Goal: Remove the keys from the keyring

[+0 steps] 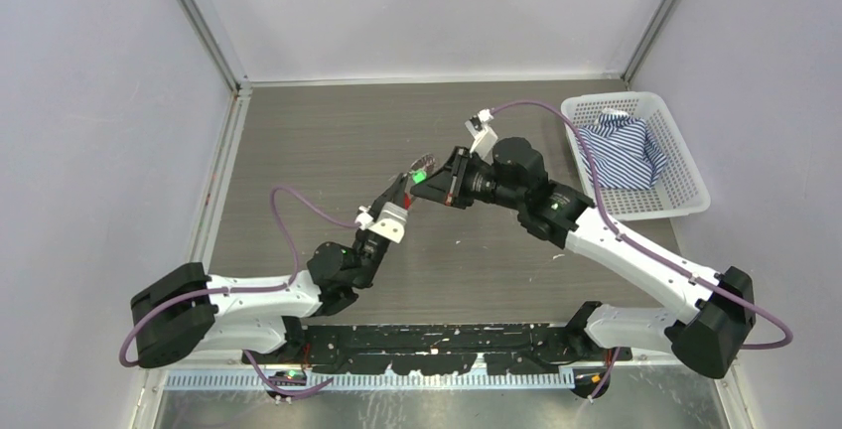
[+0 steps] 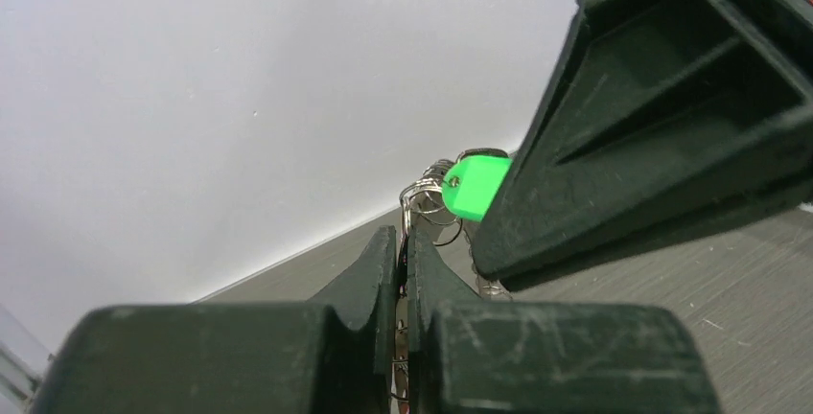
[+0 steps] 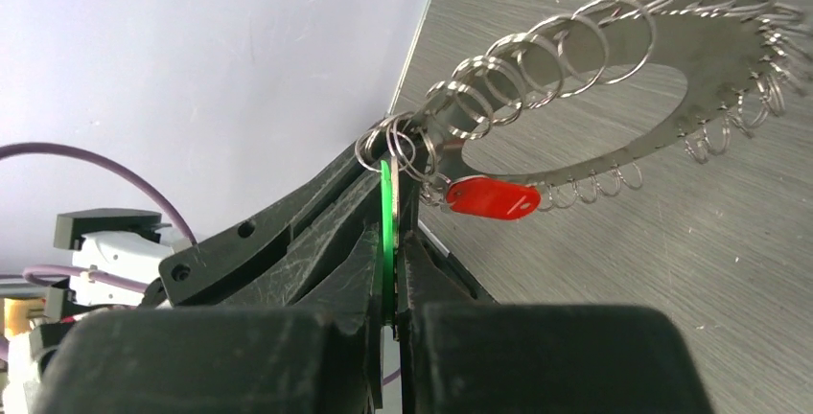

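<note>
Findings, in descending order of size.

The table point(image 1: 328, 131) carries a white basket point(image 1: 685, 186) at its far right holding a striped cloth point(image 1: 621, 151); both are well apart from the work. The two arms meet over the middle of the table.

The left pincer point(image 2: 404, 246) is clenched on thin silvery metal, judged to be the edge of the keyring point(image 3: 709, 55). The right pincer point(image 3: 392, 241) is clenched on the green key point(image 2: 476, 186), gripping its plastic head edge-on. The two pincers stand tip to tip, almost touching.

The keyring is a flat silvery ring. It is held between the pincers and appears lifted clear of the table. Small wire loops point(image 3: 395, 142) line its rim and bunch together at the grip. A red key point(image 3: 491, 197) hangs just beside that bunch. No key blades can be made out.

Step in hand, as judged: freeing the green key.

Recommendations:
- Keep the left pincer fixed as the anchor and let only the right one move.
- Feed the green key along the wire of its own loop rather than pulling straight away, which would only strain the ring.
- Grip deep on the smooth plastic head, because a slip is likely.
- Keep the path clear of the red key and the bunched loops, as snagging is the main risk.
</note>
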